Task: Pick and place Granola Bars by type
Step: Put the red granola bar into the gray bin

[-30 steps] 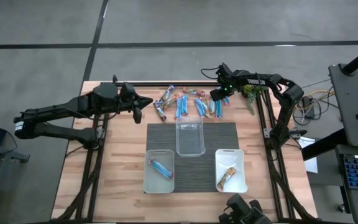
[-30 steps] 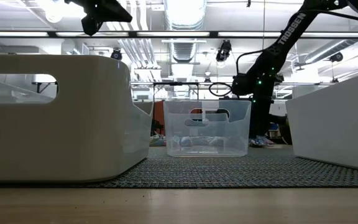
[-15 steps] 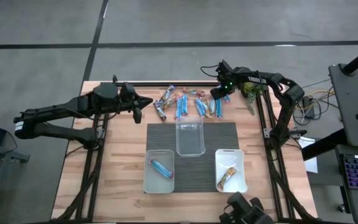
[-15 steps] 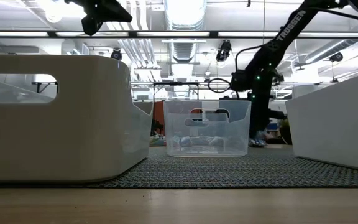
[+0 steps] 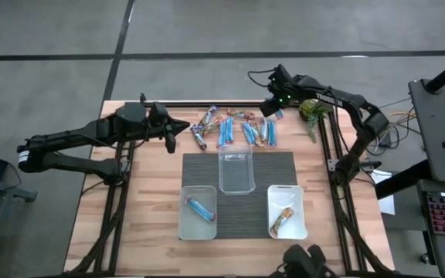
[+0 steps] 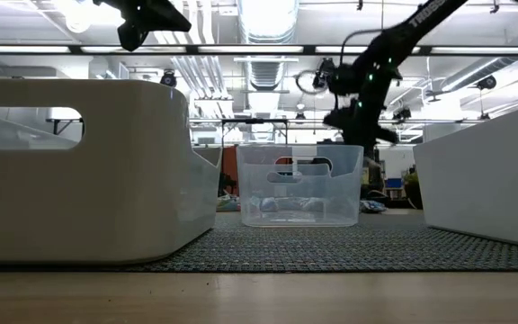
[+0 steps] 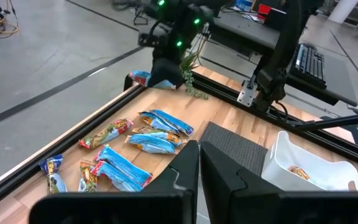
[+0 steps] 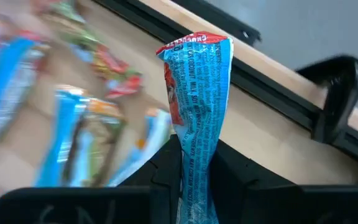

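Note:
Several granola bars (image 5: 230, 127), mostly blue, lie in a loose pile on the wood near the table's far edge. My right gripper (image 5: 273, 109) hangs above the pile's right end, shut on one blue bar (image 8: 194, 93); the left wrist view also shows that bar (image 7: 143, 78). My left gripper (image 5: 178, 128) waits shut at the far left with nothing in it. One blue bar (image 5: 201, 207) lies in the left tub. An orange-tan bar (image 5: 283, 220) lies in the right tub. My right gripper pinches the blue bar by one end of its wrapper (image 8: 194, 177) between its two fingers, and the wrapper is squeezed narrow there. The fingers come from above, slanting steeply down. The rest of the bar sticks out past the fingertips, lifted clear of the table and the pile.
A dark mat (image 5: 284, 166) carries a clear tub (image 5: 236, 181) in the middle, a clear tub (image 5: 184, 224) at near left and a white tub (image 5: 300, 228) at near right. A green plant-like clump (image 5: 311, 112) lies by the right rail. Black frame rails edge the table.
My right gripper has risen from the pile's right end and drawn slightly toward the far edge, rolling a little. It has stayed shut, and the blue bar has come up with it, clear of the table.

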Robot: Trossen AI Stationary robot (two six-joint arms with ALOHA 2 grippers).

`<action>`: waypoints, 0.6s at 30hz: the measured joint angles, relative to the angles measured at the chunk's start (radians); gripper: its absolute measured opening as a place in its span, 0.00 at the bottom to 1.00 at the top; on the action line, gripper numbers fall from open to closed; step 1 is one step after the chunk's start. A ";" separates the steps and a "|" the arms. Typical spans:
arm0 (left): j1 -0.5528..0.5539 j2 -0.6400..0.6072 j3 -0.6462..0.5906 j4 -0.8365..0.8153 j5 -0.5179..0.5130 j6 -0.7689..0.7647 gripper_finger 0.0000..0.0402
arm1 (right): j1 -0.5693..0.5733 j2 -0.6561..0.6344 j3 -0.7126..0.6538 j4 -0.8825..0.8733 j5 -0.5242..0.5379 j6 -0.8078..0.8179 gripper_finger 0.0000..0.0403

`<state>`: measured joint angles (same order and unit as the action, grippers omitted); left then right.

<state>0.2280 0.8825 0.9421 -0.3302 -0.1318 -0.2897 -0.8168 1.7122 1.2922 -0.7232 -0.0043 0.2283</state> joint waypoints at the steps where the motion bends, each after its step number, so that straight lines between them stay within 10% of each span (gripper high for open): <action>1: 0.000 0.000 0.000 0.000 0.000 0.000 0.00 | 0.010 -0.016 0.000 0.000 -0.002 0.000 0.14; 18: 0.000 0.000 0.000 0.000 0.000 0.001 0.00 | 0.162 -0.290 0.004 -0.017 0.008 0.022 0.14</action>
<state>0.2279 0.8822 0.9424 -0.3302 -0.1318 -0.2885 -0.6548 1.4223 1.2961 -0.7401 0.0032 0.2504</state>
